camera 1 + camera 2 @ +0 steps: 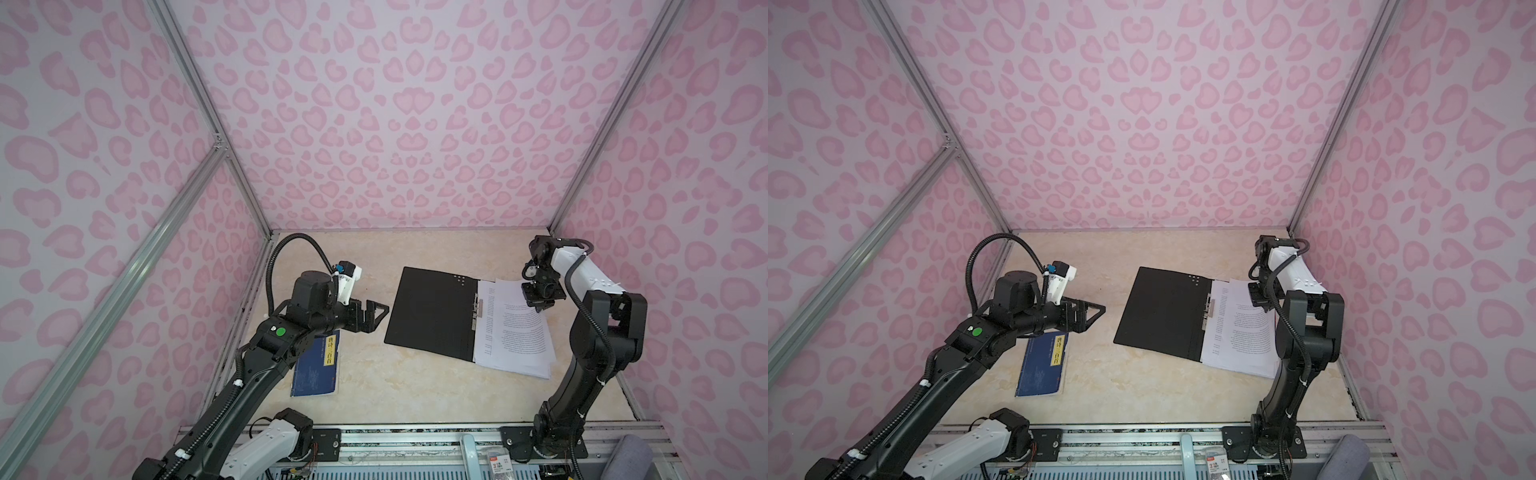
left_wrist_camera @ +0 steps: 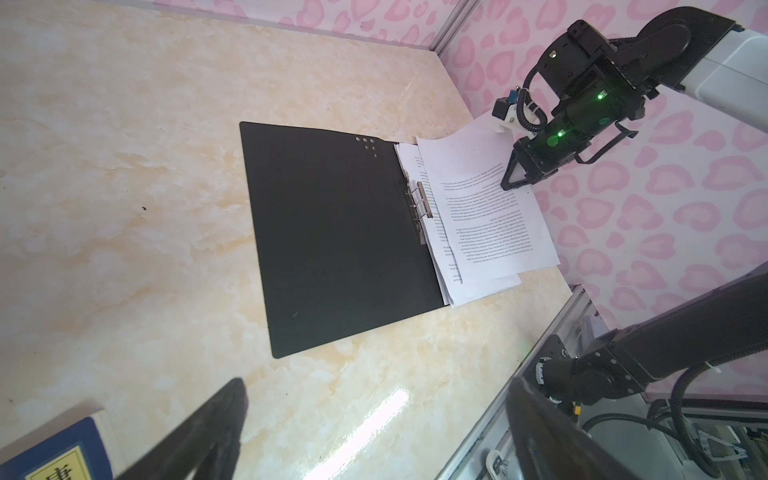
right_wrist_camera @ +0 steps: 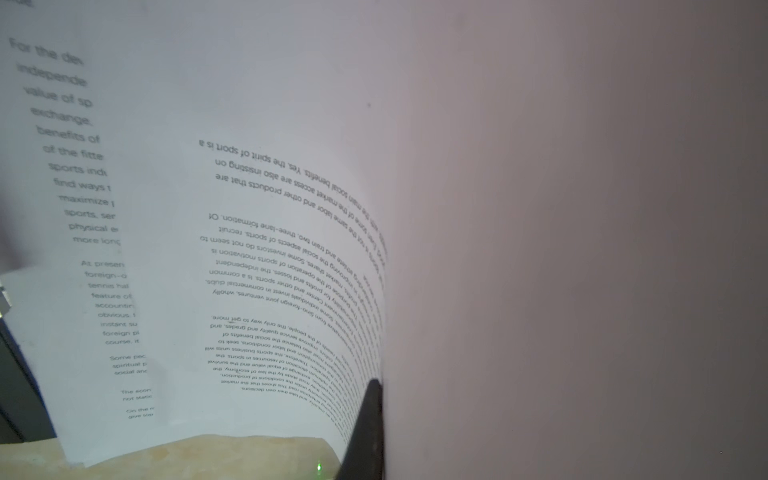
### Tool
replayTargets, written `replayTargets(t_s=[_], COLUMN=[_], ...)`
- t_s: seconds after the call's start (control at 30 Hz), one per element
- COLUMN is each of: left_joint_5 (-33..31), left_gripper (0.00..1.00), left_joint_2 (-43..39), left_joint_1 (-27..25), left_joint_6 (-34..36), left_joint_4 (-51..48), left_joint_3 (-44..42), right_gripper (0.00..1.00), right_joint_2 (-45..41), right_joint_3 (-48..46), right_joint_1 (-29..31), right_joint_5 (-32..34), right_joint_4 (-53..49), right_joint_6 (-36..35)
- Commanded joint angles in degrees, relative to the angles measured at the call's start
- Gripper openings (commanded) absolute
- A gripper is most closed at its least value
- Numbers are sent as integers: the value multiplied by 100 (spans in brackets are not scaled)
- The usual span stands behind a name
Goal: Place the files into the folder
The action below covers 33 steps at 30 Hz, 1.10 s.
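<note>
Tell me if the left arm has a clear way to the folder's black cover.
Likely yes: the left tool is open beside the folder, only bare table between; the right tool pinches the files on its far side.

Cream marbled tabletop (image 1: pixel 374 395), open folder (image 1: pixel 432 316) lying flat black-side up, dark blue book (image 1: pixel 316 374) lying apart from it

I see pink spotty walls (image 1: pixel 415 124) around the creamy marble table (image 1: pixel 395 395), with silver bars (image 1: pixel 190 70) rising from its back corners.
</note>
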Motion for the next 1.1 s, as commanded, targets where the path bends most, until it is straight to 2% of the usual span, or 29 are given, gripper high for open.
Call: replayTargets(t_s=[0.0,0.57,1.07], left_joint_5=[-62,26,11], left_gripper=[98,98,98], left_joint_2=[4,-8,-10], left_joint_1=[-1,1,1], left_joint_6=[52,21,4], left_joint_4=[22,82,102], left_joint_3=[-31,-64,-77], right_gripper=[0,0,0], right_joint_2=[106,190,155], right_joint_3=[-34,-194,-496], right_joint_1=[72,153,155], right_joint_5=[-146,-650,-644], right_joint_4=[25,166,186], right_joint_6=[-43,124,51])
